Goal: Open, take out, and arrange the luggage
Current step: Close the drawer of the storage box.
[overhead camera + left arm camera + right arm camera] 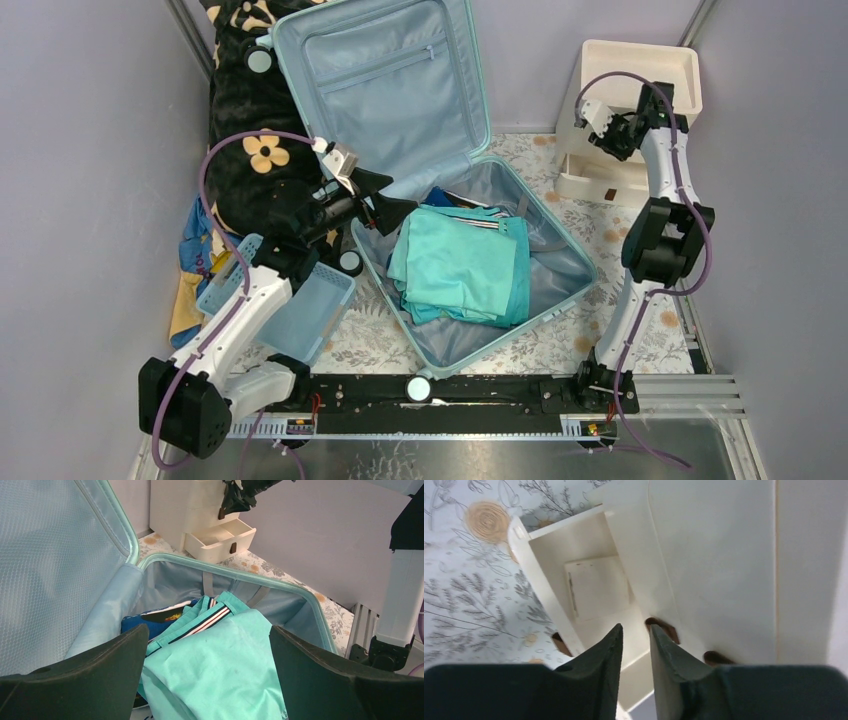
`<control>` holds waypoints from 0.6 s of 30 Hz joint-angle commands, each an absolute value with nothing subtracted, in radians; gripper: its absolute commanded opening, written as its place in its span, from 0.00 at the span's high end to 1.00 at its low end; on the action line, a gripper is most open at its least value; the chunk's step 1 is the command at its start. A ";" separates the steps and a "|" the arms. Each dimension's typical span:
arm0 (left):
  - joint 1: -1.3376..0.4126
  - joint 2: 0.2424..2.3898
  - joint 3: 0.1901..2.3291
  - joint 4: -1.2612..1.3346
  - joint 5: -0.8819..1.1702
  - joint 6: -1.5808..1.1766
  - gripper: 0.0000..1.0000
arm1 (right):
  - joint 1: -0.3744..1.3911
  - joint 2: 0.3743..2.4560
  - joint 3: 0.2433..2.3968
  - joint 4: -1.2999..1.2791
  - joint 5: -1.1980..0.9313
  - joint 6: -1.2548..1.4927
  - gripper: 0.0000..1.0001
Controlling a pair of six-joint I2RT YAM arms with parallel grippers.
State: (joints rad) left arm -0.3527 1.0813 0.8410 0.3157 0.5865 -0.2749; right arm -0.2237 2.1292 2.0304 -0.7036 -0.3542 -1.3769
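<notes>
The luggage [390, 80], a pale aqua hard-shell suitcase, lies open with its lid propped up at the back. Its lower half [225, 572] holds a stack of folded teal clothes [465, 265] over a dark blue item [150, 622]. My left gripper [392, 195] hovers at the suitcase's left edge, open wide, with the teal clothes [220, 665] showing between its fingers and nothing held. Over at the far right, my right gripper [605, 130] hangs above the cream drawer unit [640, 90]. In the right wrist view the right gripper [635, 627] is open by a narrow gap, empty, above an open drawer [589, 587].
A small blue plastic basket [310, 300] sits left of the suitcase, beside my left arm. A black blanket with yellow flowers [250, 110] is piled at the back left. The drawer unit has brown handles [663, 629]. A floral cloth [560, 340] covers the table.
</notes>
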 commanded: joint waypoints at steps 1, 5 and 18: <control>-0.355 1.086 0.875 0.351 0.599 -0.250 0.02 | -0.250 2.052 1.996 -0.751 -0.458 -1.176 0.70; -0.354 1.076 0.864 0.351 0.597 -0.252 0.02 | -0.256 2.041 1.947 -0.933 -0.566 -1.241 0.72; -0.354 1.110 0.901 0.302 0.600 -0.245 0.02 | -0.256 2.183 1.857 -0.932 -0.330 -1.437 1.00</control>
State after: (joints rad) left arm -0.3527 1.0901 0.8482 0.3027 0.5869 -0.2680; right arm -0.2607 2.1357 1.8652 -0.9882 -0.4362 -1.3754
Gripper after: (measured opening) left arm 0.982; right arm 0.022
